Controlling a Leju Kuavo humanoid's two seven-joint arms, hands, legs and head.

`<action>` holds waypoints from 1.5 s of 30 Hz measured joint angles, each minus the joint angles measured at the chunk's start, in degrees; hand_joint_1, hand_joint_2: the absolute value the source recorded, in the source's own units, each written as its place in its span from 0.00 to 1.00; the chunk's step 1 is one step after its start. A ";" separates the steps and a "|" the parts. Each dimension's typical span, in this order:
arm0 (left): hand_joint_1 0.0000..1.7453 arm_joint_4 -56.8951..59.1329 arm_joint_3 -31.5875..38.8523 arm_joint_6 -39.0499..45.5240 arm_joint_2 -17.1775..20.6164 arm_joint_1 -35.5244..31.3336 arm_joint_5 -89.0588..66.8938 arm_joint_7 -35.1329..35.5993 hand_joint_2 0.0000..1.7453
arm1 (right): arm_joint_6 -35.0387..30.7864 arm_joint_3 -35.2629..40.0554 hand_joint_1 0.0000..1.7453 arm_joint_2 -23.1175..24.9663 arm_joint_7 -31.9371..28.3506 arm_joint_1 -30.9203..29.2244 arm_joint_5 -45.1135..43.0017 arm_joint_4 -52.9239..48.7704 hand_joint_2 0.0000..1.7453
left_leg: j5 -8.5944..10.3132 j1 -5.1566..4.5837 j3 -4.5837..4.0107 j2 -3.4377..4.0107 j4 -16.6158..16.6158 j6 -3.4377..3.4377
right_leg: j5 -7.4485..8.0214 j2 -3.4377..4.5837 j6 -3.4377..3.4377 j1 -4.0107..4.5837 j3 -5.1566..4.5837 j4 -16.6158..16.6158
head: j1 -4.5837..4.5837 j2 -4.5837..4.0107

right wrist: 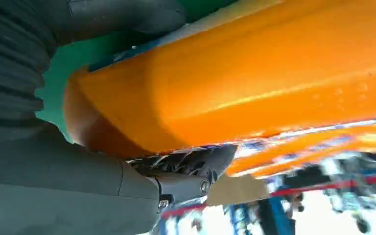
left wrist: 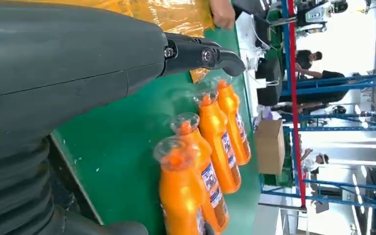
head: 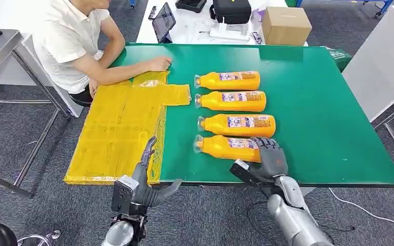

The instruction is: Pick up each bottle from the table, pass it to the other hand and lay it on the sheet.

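So, my right hand (head: 272, 156) wraps glossy orange nearest bottle (head: 229, 148); right wrist view shows thumb (right wrist: 186, 169) under it. Left hand (head: 144, 179) open, empty beside crinkly yellow sheet (head: 118, 128).

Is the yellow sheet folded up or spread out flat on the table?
Spread flat. The sheet lies open over the table's left part, reaching its near edge; no bottle is on it.

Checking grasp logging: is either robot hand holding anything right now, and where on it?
Right robot hand grips the nearest orange bottle at its base end; the bottle looks to lie on the table. Left robot hand holds nothing.
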 measured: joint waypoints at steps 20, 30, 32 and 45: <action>0.00 -0.06 -0.88 -9.23 -0.48 1.33 28.42 6.56 1.00 | 4.88 1.58 1.00 9.53 -12.78 8.00 -26.22 -16.35 1.00 | 0.05 0.04 -0.38 -0.02 0.00 -0.03 | 0.00 0.04 -0.02 0.04 -0.30 0.04 | 0.00 0.00; 0.00 -0.26 -3.19 -6.23 -0.48 -0.87 29.97 5.66 1.00 | 3.26 10.12 1.00 13.64 -16.03 6.68 -24.95 -13.05 1.00 | 0.05 0.03 -0.47 -0.05 0.00 -0.03 | -0.01 0.00 -0.02 0.03 -0.38 0.04 | -0.02 0.00; 0.00 -0.24 -3.48 -6.21 -0.48 -1.16 30.89 6.08 1.00 | 2.69 11.98 1.00 14.14 -16.14 6.26 -24.49 -11.81 1.00 | 0.05 0.04 -0.47 -0.04 0.00 -0.03 | -0.01 0.00 -0.02 0.04 -0.39 0.04 | 0.02 0.00; 0.00 -0.13 -4.11 -7.89 -0.46 -2.13 36.11 7.80 1.00 | -0.61 18.58 0.99 15.02 -15.36 3.80 -23.36 -5.47 1.00 | 0.05 0.03 -0.49 -0.04 0.00 -0.03 | -0.02 0.00 -0.03 0.03 -0.41 0.03 | 0.00 0.00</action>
